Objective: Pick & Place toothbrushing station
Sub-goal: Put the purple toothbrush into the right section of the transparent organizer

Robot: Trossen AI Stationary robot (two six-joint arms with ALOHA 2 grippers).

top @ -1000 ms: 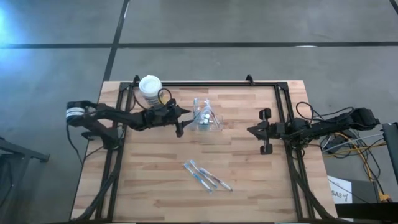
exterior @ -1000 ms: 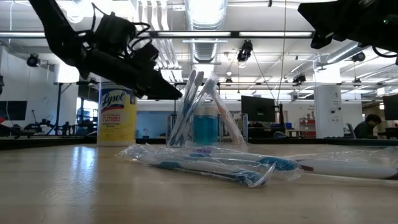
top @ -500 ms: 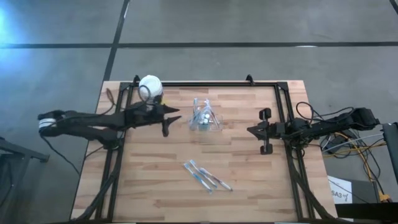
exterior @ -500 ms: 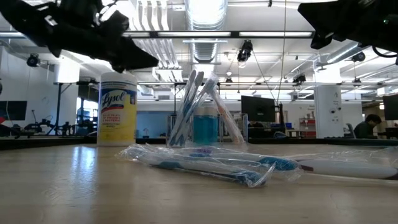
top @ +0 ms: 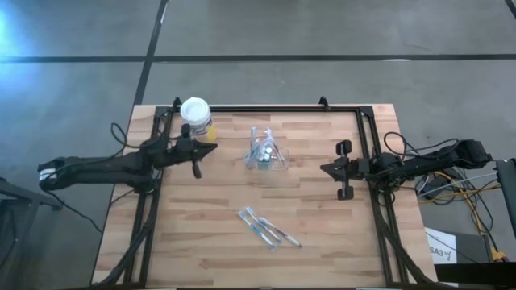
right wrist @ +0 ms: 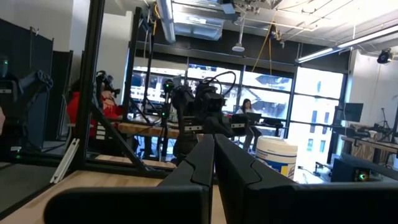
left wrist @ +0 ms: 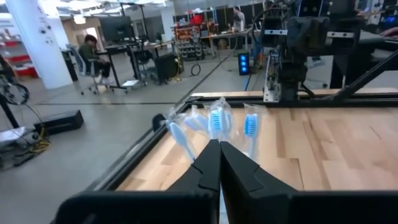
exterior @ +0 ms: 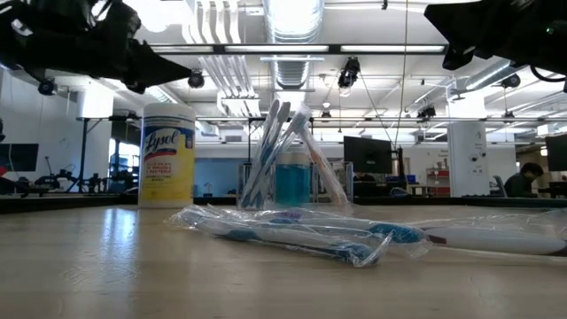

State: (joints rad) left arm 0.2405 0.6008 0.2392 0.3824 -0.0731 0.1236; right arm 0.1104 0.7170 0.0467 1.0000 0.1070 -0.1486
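The toothbrushing station (top: pixel 264 153) is a small clear holder standing on its base near the table's middle, toward the far edge, with blue and white toothbrushes leaning in it. It also shows in the low view (exterior: pixel 283 159) and the left wrist view (left wrist: pixel 214 121). My left gripper (top: pixel 208 149) is shut and empty. It hangs above the table to the left of the holder, its fingers (left wrist: pixel 219 144) pointing at it. My right gripper (top: pixel 326 169) waits shut at the table's right, its fingers (right wrist: pixel 213 138) together.
A yellow canister with a white lid (top: pixel 196 115) stands at the far left, just beyond my left gripper. Some wrapped toothbrushes (top: pixel 268 227) lie loose nearer the table's front. A black frame (top: pixel 266 107) runs along the far and side edges.
My left gripper has drawn back from the holder toward the table's left edge, risen a little, and shut with nothing between its fingers. The holder and its toothbrushes stand where they were.
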